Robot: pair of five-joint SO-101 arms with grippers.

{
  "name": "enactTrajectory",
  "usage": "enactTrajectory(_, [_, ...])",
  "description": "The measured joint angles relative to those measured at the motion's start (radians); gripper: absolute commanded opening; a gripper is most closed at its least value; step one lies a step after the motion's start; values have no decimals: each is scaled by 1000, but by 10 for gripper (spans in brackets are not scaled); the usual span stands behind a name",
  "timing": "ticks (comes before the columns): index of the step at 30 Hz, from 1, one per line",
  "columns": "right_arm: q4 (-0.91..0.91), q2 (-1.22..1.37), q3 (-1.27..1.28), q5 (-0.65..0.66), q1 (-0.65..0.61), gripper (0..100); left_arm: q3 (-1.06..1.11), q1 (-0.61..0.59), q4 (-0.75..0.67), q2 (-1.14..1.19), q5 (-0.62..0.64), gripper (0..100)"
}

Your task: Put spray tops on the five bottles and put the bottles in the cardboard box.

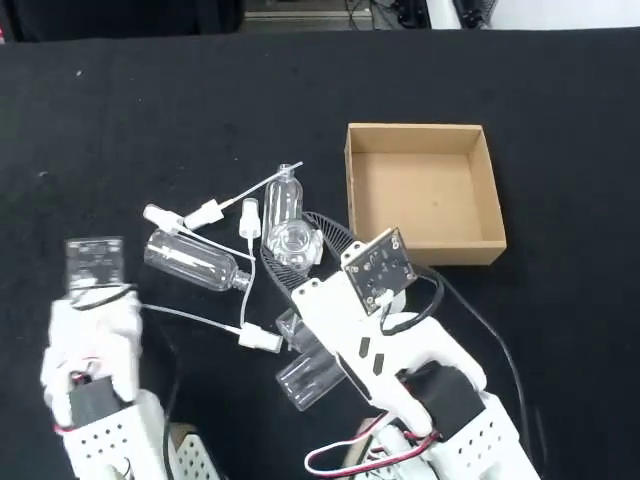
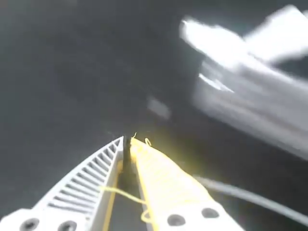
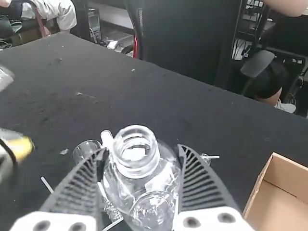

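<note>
Right end effector (image 3: 140, 150): pinching an open-necked clear plastic bottle (image 3: 136, 144).
Left end effector (image 2: 126, 140): pressed together, empty.
High view: white spray tops (image 1: 205, 212) loose mid-desk (image 1: 100, 120).

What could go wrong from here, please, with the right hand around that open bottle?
1. The right hand holds the uncapped bottle by its smooth clear sides, so it may slip or twist when a top is pushed in.
2. Loose spray tops with thin, crossing tubes lie close beside it, and a tube could snag.
3. Another bottle lies under the right arm and could be knocked rolling when the arm moves.
</note>
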Motion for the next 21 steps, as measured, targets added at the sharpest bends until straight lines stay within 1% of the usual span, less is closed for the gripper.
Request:
enactTrajectory(1, [0,0,0,0,0,11,0,-49,-71,0,-40,34])
enactTrajectory(3, [0,0,0,0,0,11,-2,-100,-183,0,-77,34])
enactTrajectory(5, [0,0,0,0,0,11,-11,-107,-212,0,-84,34])
enactTrajectory(7, [0,0,0,0,0,11,-46,-104,-201,0,-91,34])
enactTrajectory(9, [0,0,0,0,2,11,-98,-81,-149,0,-91,34])
enactTrajectory(11, [0,0,0,0,2,11,-170,-37,-63,0,-91,35])
enactTrajectory(12, [0,0,0,0,2,11,-210,-12,-14,0,-91,46])
enactTrajectory(14, [11,0,0,0,18,11,-282,55,78,0,-91,102])
enactTrajectory(17, [60,0,-8,0,86,11,-347,163,195,-9,-114,192])
enactTrajectory(21, [133,-5,-77,0,216,11,-354,345,330,51,-213,202])
